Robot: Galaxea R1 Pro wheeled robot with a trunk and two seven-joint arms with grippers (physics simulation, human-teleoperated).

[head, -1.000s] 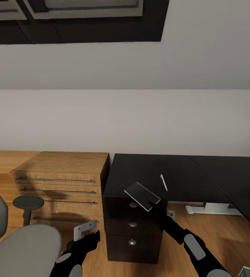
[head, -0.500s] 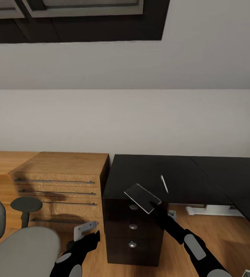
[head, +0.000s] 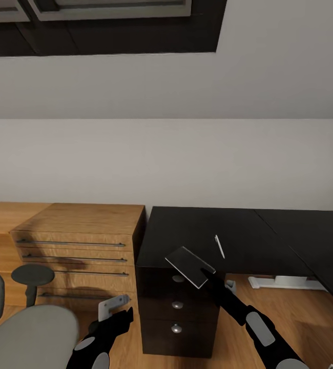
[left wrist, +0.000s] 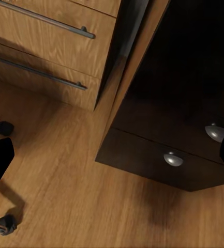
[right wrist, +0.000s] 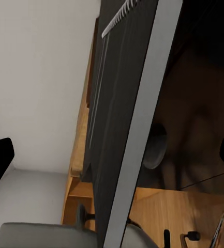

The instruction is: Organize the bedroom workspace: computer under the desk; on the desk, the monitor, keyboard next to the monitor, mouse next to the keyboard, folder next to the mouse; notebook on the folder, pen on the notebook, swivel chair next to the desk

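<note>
Desk [head: 197,230] bears pen [head: 220,246]; cabinet [head: 79,241] adjoins.

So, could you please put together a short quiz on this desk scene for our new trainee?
1. True or false: the pen lies on the black top of the desk.
2. What does the right claw carry? A: a mouse. B: the notebook. C: a keyboard.
3. How many round silver knobs show on the black drawer unit in the head view?

Key: 1 true; 2 B; 3 three.
</note>
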